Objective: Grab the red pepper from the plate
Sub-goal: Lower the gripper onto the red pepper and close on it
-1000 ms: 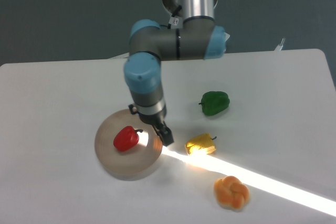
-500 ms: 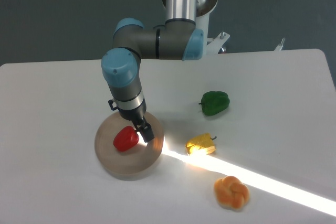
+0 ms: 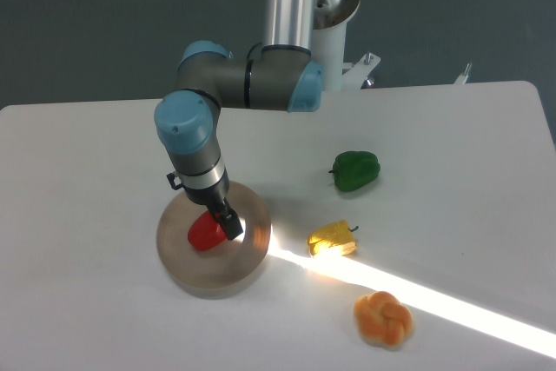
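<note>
The red pepper [image 3: 202, 235] lies on the left half of the round beige-grey plate [image 3: 214, 274], at the table's front left. My gripper [image 3: 226, 224] hangs straight over the pepper's right side, and its dark fingers [image 3: 230, 225] cover the stem end. The fingers overlap the pepper in this view. I cannot tell whether they grip it or only hover in front of it, nor how wide they stand. The arm's blue wrist joint [image 3: 184, 125] is directly above.
A green pepper [image 3: 355, 170] lies to the right of the plate. A yellow pepper [image 3: 331, 239] sits nearer, right of the plate's rim. An orange knotted bun [image 3: 383, 319] is at the front. A bright strip of light [image 3: 408, 293] runs across the table.
The arm has swung left. The gripper moved from the plate's right rim to directly over the red pepper, now covering its stem. The pepper has not moved.
</note>
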Robot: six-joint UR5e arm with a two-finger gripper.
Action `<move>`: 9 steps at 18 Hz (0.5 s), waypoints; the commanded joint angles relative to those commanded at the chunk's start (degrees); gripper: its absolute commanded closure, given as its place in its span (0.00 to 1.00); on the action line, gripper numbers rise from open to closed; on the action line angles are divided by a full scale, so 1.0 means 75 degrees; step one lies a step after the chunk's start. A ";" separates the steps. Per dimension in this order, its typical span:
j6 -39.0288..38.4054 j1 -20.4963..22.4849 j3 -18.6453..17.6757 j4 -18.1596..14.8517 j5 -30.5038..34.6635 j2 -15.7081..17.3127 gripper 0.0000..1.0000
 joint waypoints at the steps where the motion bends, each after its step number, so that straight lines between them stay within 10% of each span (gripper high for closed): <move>1: -0.0151 -0.0058 -0.0012 0.0012 0.0012 -0.0047 0.00; 9: -0.0234 -0.0094 0.0000 0.0035 0.0047 -0.0211 0.00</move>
